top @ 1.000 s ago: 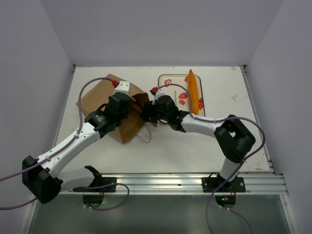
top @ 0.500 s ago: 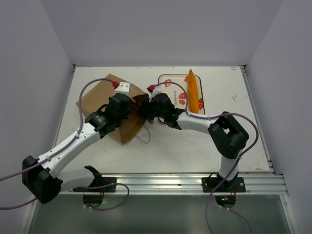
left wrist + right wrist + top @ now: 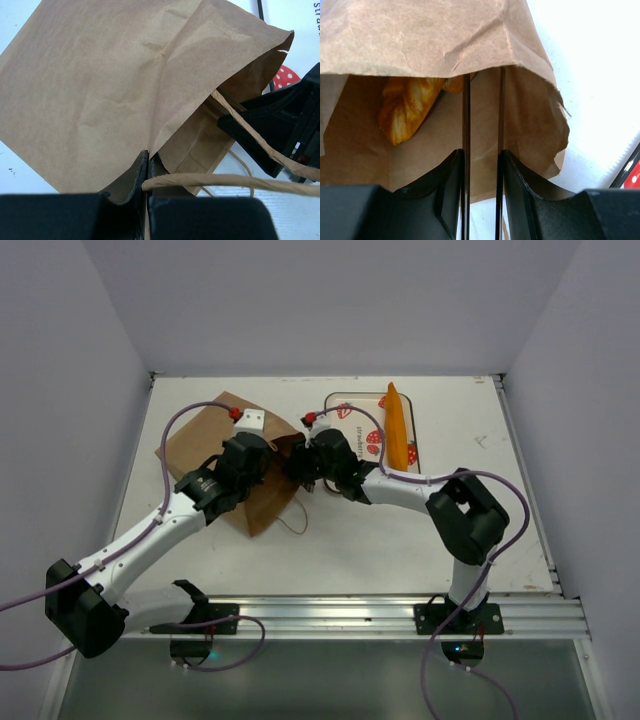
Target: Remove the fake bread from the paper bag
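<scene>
The brown paper bag (image 3: 200,440) lies flat at the left with its mouth facing right. My left gripper (image 3: 268,452) is shut on the bag's upper edge (image 3: 150,145), lifting the mouth, and a twisted handle (image 3: 225,180) crosses in front of it. My right gripper (image 3: 300,468) is shut on the metal tongs (image 3: 466,115), whose two thin arms reach into the bag's mouth (image 3: 420,35). The tong tips are hidden under the top layer. A braided golden fake bread (image 3: 407,107) lies inside, left of the tongs. A long orange loaf (image 3: 397,428) rests on the tray.
A strawberry-print tray (image 3: 350,410) sits right of the bag, behind my right wrist. White tabletop (image 3: 400,540) stretches in front of the arms, with grey walls on three sides. The bag's lower handle loop (image 3: 297,523) lies on the table.
My right arm has pushed a little further left into the bag's mouth with the tongs. The left arm and bag have stayed put.
</scene>
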Motion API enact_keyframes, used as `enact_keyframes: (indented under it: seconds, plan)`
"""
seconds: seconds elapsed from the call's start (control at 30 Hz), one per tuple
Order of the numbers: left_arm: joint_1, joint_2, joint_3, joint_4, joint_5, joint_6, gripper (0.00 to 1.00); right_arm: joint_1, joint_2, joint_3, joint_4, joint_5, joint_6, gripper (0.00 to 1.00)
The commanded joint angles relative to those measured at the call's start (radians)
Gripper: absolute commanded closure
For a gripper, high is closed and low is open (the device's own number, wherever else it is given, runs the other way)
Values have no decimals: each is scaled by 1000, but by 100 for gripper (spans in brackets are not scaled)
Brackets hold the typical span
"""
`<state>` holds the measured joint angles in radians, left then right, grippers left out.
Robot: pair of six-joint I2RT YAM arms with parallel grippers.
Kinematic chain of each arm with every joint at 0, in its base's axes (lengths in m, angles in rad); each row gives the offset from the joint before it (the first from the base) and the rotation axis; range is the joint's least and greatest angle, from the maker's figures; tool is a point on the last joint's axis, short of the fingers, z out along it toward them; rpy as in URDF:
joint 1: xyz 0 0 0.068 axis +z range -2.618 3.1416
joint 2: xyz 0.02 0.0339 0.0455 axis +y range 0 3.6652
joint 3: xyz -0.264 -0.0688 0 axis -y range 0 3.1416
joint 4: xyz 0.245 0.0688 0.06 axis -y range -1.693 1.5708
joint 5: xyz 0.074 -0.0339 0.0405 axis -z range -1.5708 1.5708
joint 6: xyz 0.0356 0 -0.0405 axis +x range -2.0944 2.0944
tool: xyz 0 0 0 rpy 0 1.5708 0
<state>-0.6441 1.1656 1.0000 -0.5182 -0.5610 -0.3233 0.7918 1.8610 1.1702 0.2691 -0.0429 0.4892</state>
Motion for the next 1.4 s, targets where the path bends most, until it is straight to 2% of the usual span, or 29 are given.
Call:
enact_keyframes:
  seconds: [0.0, 0.3, 0.73, 1.27, 1.37]
  plan:
    - [-6, 3, -9, 56, -28, -28, 100, 1, -68, 10, 50, 6, -4, 70]
    - [-5, 72, -6, 103, -40, -82, 100, 1, -151, -47, 36, 21, -40, 70]
    - [-5, 86, -6, 121, -54, -56, 100, 1, -224, -92, 12, 6, -26, 70]
    - [-2, 138, 35, 178, -105, -31, 100, 3, -463, -308, 4, -51, 40, 70]
    - [-2, 147, 42, 168, -125, -42, 100, 3, -502, -320, -43, -37, 37, 70]
